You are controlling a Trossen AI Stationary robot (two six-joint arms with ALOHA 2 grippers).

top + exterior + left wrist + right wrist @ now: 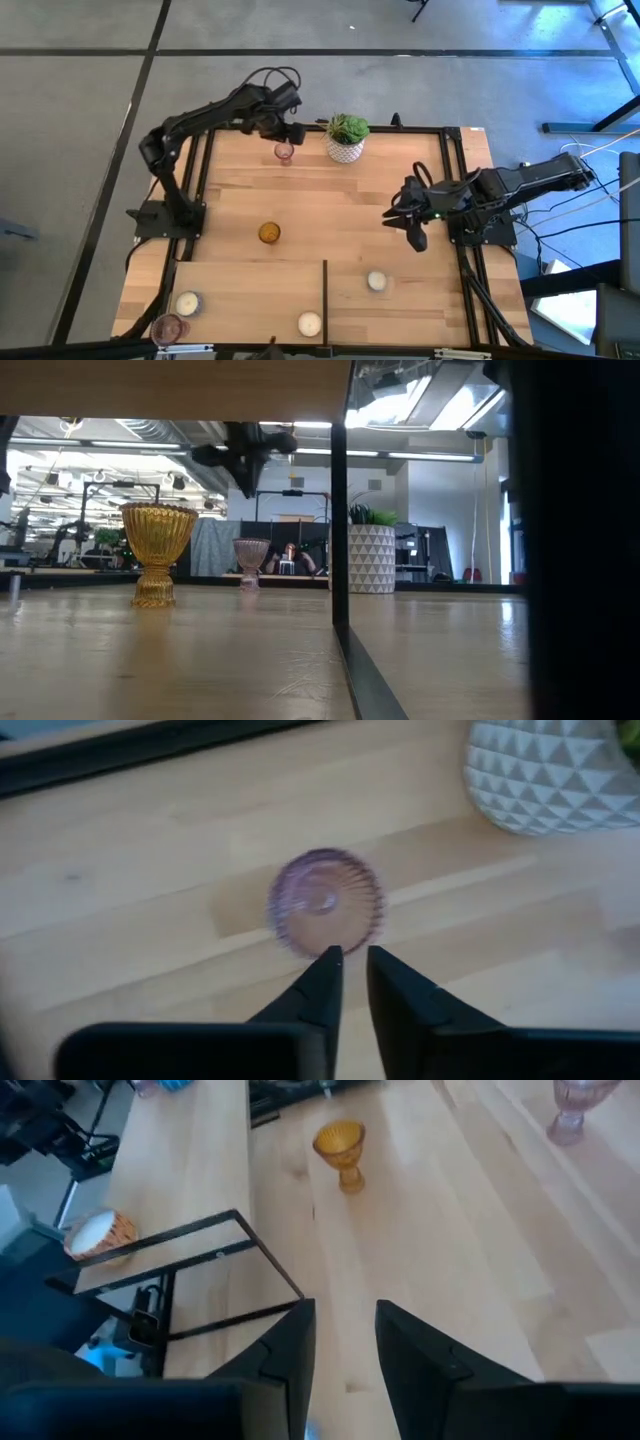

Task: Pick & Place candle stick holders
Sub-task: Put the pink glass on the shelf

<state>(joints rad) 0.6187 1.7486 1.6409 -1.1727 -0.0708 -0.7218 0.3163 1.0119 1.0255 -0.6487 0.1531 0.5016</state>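
Observation:
A pinkish-purple glass holder point(284, 151) stands upright on its foot at the table's far side, left of the white plant pot point(346, 146). My left gripper point(291, 131) hovers above it, empty, its fingers a narrow gap apart; the left wrist view looks straight down into the holder's cup point(325, 903). The amber holder point(269, 232) stands mid-table. Three white holders point(376, 281) point(309, 323) point(187, 302) and a second pink one point(168, 327) sit near the front edge. My right gripper point(415, 236) waits at the right, slightly open and empty.
A black frame bar point(325, 300) divides the table's near part into two sections, and black rails run along the table's sides. The plant pot point(550, 770) stands close beside the far pink holder. Bare wood lies between the amber holder and my right gripper.

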